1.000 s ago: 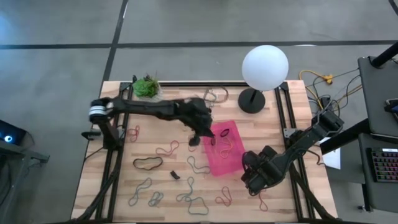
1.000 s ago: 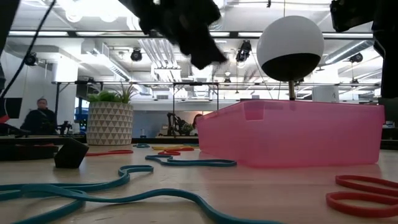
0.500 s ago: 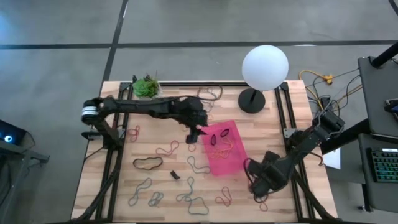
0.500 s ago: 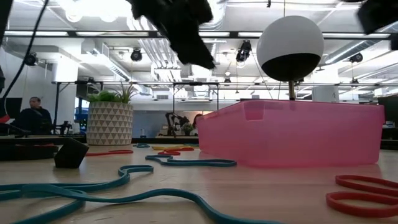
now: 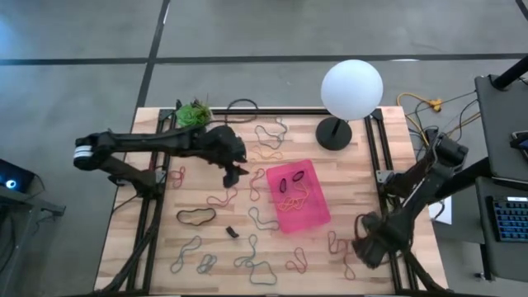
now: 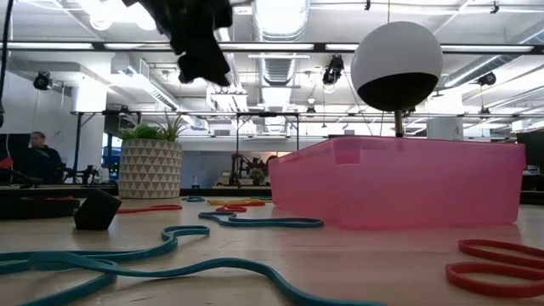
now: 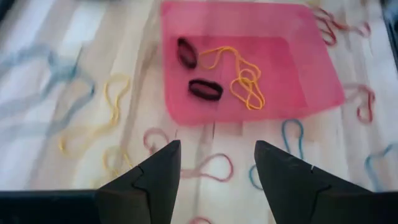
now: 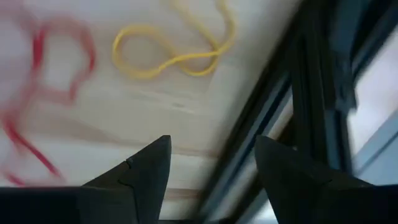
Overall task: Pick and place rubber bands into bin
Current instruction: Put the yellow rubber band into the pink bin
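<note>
Between picks: the pink bin [image 5: 297,195] mid-table holds 3 rubber bands [image 7: 239,76], and both spread, empty grippers, left gripper [image 5: 232,169] and right gripper [image 5: 370,245], must each descend on a loose band.

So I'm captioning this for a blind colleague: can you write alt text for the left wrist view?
The open left gripper hangs empty over a wooden table, facing a pink bin that holds two black rubber bands and a tangled yellow one. More bands lie on the wood around it.
</note>
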